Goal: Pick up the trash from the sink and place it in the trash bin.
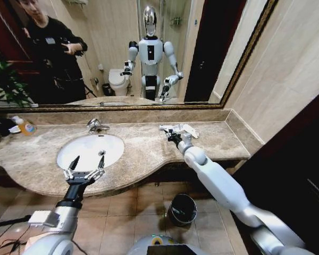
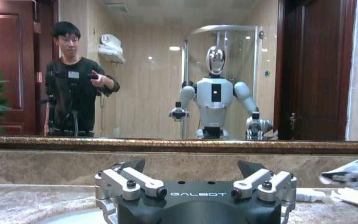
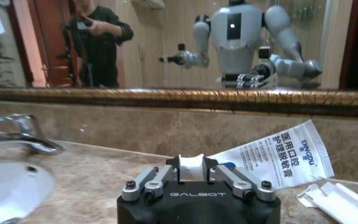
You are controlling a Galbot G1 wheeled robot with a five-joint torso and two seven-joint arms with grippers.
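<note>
The white oval sink [image 1: 90, 150] with its chrome tap [image 1: 95, 126] is set in the marble countertop [image 1: 143, 151]. My left gripper [image 1: 87, 162] hovers open over the basin's front rim; its spread fingers [image 2: 132, 166] frame the left wrist view. Trash, white sachets [image 1: 182, 128], lies on the counter to the right of the sink. My right gripper [image 1: 171, 134] is rising from there, shut on a white piece of trash [image 3: 189, 169]. Below it lie a small white piece [image 3: 278, 158] and a flat white packet [image 3: 340, 198]. The dark trash bin [image 1: 182, 209] stands on the floor below the counter.
An orange-yellow bottle [image 1: 25, 126] and a plant [image 1: 5, 85] stand at the counter's far left. A large mirror [image 1: 122, 48] backs the counter and reflects me and a person. Tiled wall closes the right side.
</note>
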